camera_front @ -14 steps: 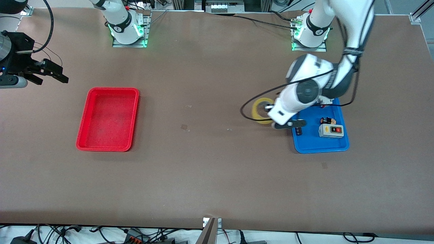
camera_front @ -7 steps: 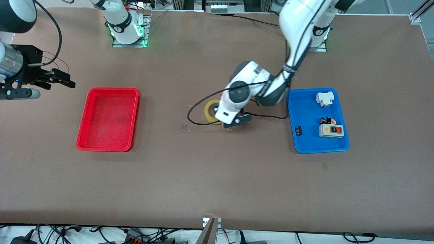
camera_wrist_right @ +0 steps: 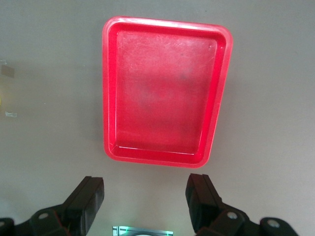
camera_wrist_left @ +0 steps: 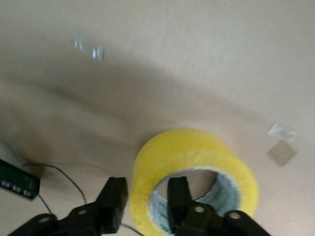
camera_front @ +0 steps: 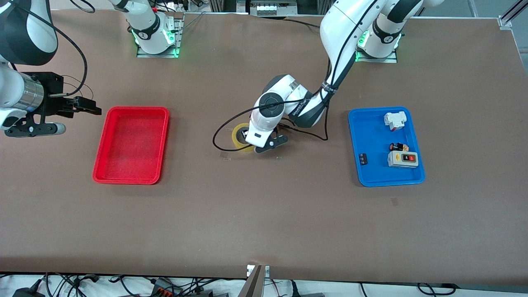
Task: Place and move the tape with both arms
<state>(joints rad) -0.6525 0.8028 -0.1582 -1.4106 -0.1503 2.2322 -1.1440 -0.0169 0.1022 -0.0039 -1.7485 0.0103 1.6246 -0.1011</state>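
Note:
The tape (camera_front: 238, 138) is a yellowish translucent roll in the middle of the table, between the two trays. My left gripper (camera_front: 258, 142) is low over it, opening around the roll's wall. In the left wrist view one finger (camera_wrist_left: 178, 196) is inside the hollow core and the other stands outside the wall of the tape (camera_wrist_left: 197, 147), with the left gripper (camera_wrist_left: 146, 197) straddling it. I cannot tell whether the roll touches the table. My right gripper (camera_front: 86, 106) is open and empty, over the bare table beside the red tray (camera_front: 101, 144) at the right arm's end. It also shows in the right wrist view (camera_wrist_right: 145, 196).
The red tray (camera_wrist_right: 110, 88) holds nothing. The blue tray (camera_front: 373, 175) at the left arm's end holds a grey switch box (camera_front: 403, 159), a white part (camera_front: 394, 120) and two small dark parts. A black cable (camera_front: 225, 132) loops from the left wrist beside the tape.
My left arm carried the tape from beside the blue tray to the table's middle, toward the right arm's end. My right gripper moved closer to the red tray.

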